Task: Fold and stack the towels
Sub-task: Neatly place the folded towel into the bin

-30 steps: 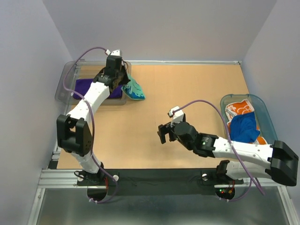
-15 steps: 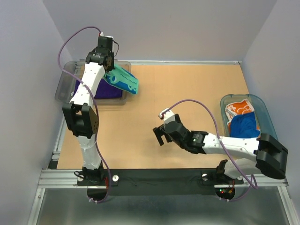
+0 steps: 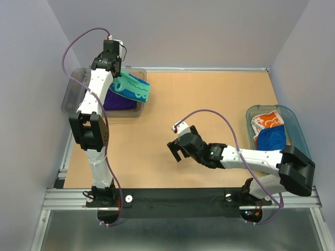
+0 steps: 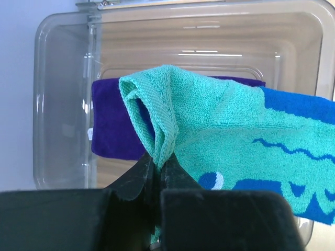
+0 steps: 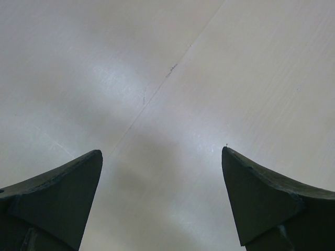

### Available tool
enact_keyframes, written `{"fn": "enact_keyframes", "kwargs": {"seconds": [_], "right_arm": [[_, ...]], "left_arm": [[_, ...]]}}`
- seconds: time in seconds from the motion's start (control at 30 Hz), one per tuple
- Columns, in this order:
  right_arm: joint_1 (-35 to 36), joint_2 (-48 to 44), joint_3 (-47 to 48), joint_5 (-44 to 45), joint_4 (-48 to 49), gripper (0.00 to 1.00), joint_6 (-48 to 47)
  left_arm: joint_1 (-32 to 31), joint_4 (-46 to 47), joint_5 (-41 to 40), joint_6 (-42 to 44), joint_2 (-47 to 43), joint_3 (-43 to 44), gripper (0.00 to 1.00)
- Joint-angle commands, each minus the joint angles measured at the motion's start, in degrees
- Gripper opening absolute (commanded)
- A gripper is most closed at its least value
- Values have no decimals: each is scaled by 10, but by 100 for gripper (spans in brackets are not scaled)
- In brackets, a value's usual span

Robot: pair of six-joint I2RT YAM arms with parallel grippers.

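My left gripper (image 3: 117,83) is shut on the folded mint green towel with blue squiggles (image 3: 134,90) and holds it in the air over the clear grey bin (image 3: 69,94). In the left wrist view the fingers (image 4: 137,180) pinch the mint towel's (image 4: 230,136) folded edge. The purple towel (image 3: 121,102) lies folded flat in the bin, below the mint one; it also shows in the left wrist view (image 4: 116,128). The royal blue towel (image 3: 272,141) and the white towel with orange flowers (image 3: 267,121) lie crumpled in the teal oval basket (image 3: 296,125). My right gripper (image 3: 176,150) is open and empty, low over bare table (image 5: 172,104).
The grey bin stands at the table's back left corner, the teal basket at the right edge. White walls close in the left, back and right sides. The wooden table top (image 3: 209,104) lies between bin and basket.
My left gripper has swung the mint towel back and left over the bin. My right gripper has come down a little.
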Motion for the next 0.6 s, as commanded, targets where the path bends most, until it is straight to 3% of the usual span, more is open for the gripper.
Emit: {"fn": "enact_keyframes", "kwargs": {"seconds": [0.0,0.57], "right_arm": [[-4,7,37,2,-8,100,-12],[-4,29,46,-3,-19,100,-8]], "left_arm": [[13,43,-21,26,9,7,0],[57,98,-47,52,52,-39,0]]}}
